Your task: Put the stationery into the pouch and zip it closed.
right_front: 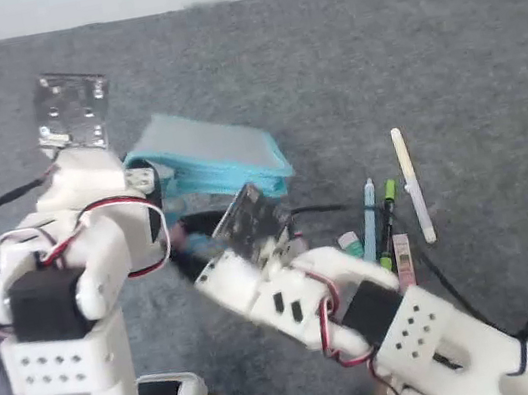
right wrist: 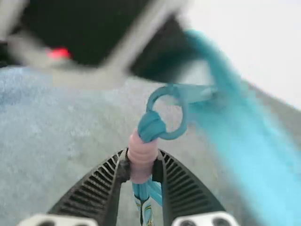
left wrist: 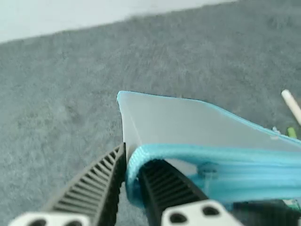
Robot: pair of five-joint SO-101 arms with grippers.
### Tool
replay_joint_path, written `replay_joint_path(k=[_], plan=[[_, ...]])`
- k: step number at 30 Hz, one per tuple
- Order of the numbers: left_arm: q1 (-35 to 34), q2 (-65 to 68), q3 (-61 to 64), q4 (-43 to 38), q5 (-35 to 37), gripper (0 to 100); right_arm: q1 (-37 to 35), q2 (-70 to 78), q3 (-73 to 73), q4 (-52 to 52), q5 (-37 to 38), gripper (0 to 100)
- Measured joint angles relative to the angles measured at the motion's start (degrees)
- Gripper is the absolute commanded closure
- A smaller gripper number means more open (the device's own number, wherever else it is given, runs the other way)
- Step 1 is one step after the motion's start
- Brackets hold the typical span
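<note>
Right pincer [right wrist: 141,161] around pink zip pull [right wrist: 142,149] of pouch [right wrist: 256,143]

A flat pouch [right_front: 212,160] with a translucent grey face and bright blue edging is held up above the table [right_front: 442,46], one corner of its blue rim pinched by the left gripper [left wrist: 132,162]. Its zipper pull [right wrist: 141,150], a blue ring knotted to a cord with a pink bead, is clamped in the right gripper [right wrist: 141,162]. The stationery lies outside the pouch, to its right in the high view: a white pen [right_front: 412,183], a light blue pen [right_front: 369,220] and a green-and-black pen [right_front: 387,222] roughly parallel, with a small pink piece [right_front: 403,260] just beside them.
</note>
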Motion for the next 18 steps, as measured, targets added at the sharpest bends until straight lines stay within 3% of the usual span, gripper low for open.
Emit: replay_joint_path(k=[5,9,14,18], plan=[[0.2,0.0,11.8,-8.6,0.4,99,10.4,-1.7,-7.3,20.0,0.5,99.1],[0.4,-0.1,21.0,-17.4,0.4,99,15.5,-2.0,-11.2,32.5,6.2,99.1],[0.5,-0.1,30.2,-25.9,7.3,99,18.7,-2.0,-11.5,40.5,12.1,99.1],[0.5,-0.1,34.4,-31.4,8.4,99,20.1,0.9,-11.5,42.7,14.3,99.1]])
